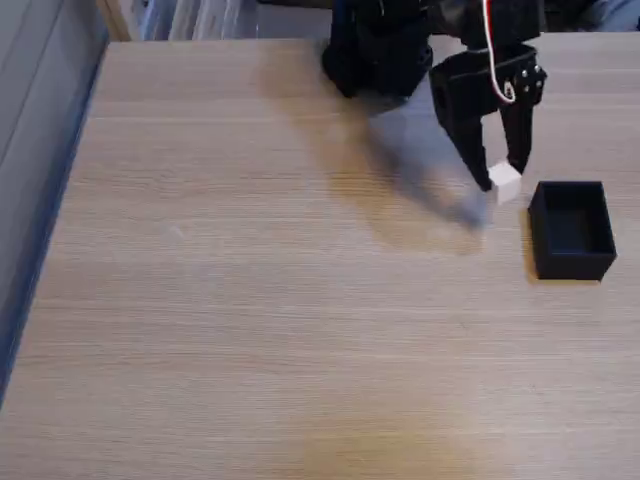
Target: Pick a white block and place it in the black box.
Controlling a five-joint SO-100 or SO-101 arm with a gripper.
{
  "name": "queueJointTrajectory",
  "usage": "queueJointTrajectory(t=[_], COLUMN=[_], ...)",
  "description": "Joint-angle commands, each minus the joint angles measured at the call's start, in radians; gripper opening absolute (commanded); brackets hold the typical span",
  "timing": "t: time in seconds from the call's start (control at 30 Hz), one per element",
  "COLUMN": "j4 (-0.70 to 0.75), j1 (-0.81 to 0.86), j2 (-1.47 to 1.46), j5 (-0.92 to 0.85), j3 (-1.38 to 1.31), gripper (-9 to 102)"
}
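Note:
In the fixed view the white block (pixel 505 184), a small cube, hangs a little above the wooden table between the black fingers of my gripper (pixel 503 179), which is shut on it. The block's shadow falls on the table just left of and below it. The black box (pixel 571 229), open-topped and empty as far as I can see, stands on the table right of the block, a short gap away. The block is left of the box's far-left corner, not over its opening.
The arm's black base (pixel 378 45) sits at the table's far edge, with a red-and-white cable (pixel 492 50) running down the gripper. The wooden table (pixel 250 300) stretches wide to the left and front. Its left edge (pixel 60 190) drops off to a grey floor.

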Motion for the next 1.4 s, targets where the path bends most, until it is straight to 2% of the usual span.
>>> queueJointTrajectory(t=[0.0,0.43,0.97,1.17,1.37], j4=[0.003,-0.057,-0.035,-0.035,-0.035], j1=[-0.052,-0.144,-0.181,-0.170,-0.146], j2=[0.006,-0.235,-0.479,-0.468,-0.431], j5=[0.012,0.074,0.132,0.164,0.178], j3=[-0.023,-0.160,-0.399,-0.380,-0.362], gripper=[0,0,1,18,21])
